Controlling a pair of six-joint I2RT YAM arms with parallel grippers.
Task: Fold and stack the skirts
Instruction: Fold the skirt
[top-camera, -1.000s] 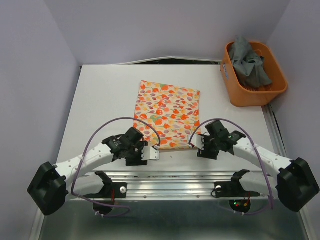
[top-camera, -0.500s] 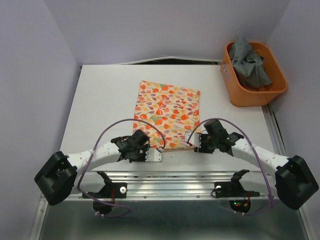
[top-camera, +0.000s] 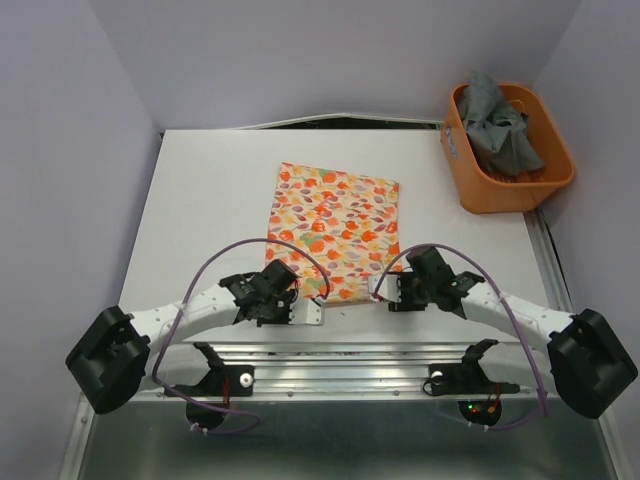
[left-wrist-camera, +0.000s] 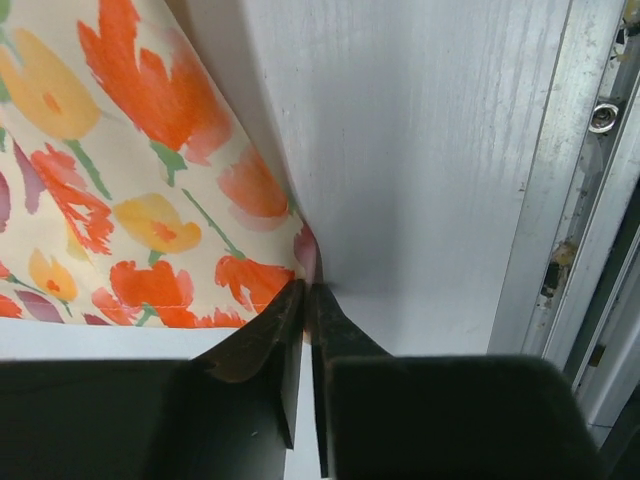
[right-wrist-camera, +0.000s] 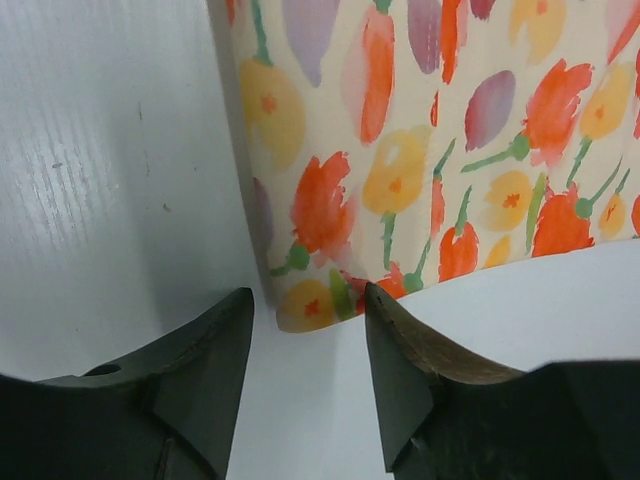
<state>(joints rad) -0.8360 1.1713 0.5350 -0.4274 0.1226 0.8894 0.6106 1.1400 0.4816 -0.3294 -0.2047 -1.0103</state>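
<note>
The cream skirt with the orange, red and yellow print (top-camera: 335, 225) lies folded in a rectangle on the white table (top-camera: 200, 200). My left gripper (top-camera: 319, 303) sits at its near left corner. In the left wrist view that gripper (left-wrist-camera: 308, 288) is shut, and a tip of the printed cloth (left-wrist-camera: 150, 210) is pinched between the jaws. My right gripper (top-camera: 379, 290) is at the near right corner. There the gripper (right-wrist-camera: 308, 300) stands open, with the printed skirt's corner (right-wrist-camera: 315, 305) just between the fingertips. The dark grey skirt (top-camera: 503, 125) lies crumpled in the orange basket.
The orange plastic basket (top-camera: 470, 185) stands at the table's back right corner. A metal rail (top-camera: 340, 355) runs along the near edge, right behind both grippers; it also shows as the rail (left-wrist-camera: 575, 200) in the left wrist view. Walls close in the table on three sides.
My left gripper's jaws have closed on the printed skirt's near left corner. The right gripper has shifted slightly nearer along the near right corner and stays open.
</note>
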